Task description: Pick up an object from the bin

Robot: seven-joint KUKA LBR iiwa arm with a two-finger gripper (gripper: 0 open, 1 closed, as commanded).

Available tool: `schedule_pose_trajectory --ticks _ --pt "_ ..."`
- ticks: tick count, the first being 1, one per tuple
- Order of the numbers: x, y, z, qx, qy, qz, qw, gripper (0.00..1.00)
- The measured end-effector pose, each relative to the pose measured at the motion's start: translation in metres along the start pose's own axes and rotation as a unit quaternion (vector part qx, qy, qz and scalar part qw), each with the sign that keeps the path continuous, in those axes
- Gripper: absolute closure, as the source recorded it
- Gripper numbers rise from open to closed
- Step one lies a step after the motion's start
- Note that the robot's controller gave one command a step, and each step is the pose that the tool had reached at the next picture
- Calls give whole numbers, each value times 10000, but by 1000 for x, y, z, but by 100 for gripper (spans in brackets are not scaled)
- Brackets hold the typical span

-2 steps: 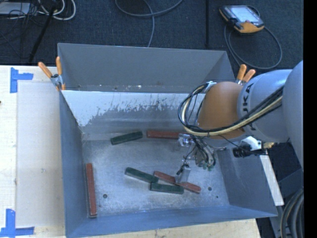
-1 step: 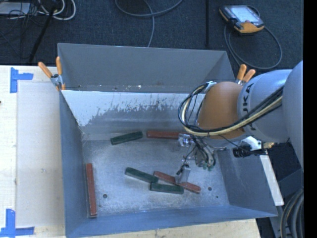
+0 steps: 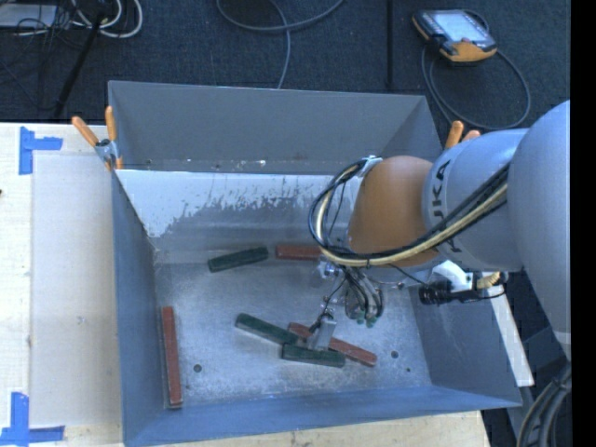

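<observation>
My gripper hangs below the arm's orange cover, low over a small pile of bars in the bin's front middle. Its tip sits right at a short dark green bar lying flat. A reddish-brown bar crosses under that one and runs off to the right. A longer dark green bar slants away to the left of the pile. Whether the tip touches the pile I cannot tell.
Another dark green bar and a reddish-brown bar lie near the back wall's foot. A long reddish-brown bar lies along the left wall. The arm fills the bin's right side.
</observation>
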State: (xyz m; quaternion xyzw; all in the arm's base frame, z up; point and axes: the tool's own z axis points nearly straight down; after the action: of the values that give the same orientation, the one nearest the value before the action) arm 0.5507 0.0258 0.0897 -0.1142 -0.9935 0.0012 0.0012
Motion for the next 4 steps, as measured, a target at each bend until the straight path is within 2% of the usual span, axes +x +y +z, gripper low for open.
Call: schedule_pose_trajectory --ticks 1,2,3,4 --pt "24 23 -10 -30 3 -195 9998 0" --pt "38 22 -1 2 -8 -370 9993 0" --pt "-30 24 12 -11 -8 182 9998 100" --pt "-30 24 12 -10 -8 173 9999 0"
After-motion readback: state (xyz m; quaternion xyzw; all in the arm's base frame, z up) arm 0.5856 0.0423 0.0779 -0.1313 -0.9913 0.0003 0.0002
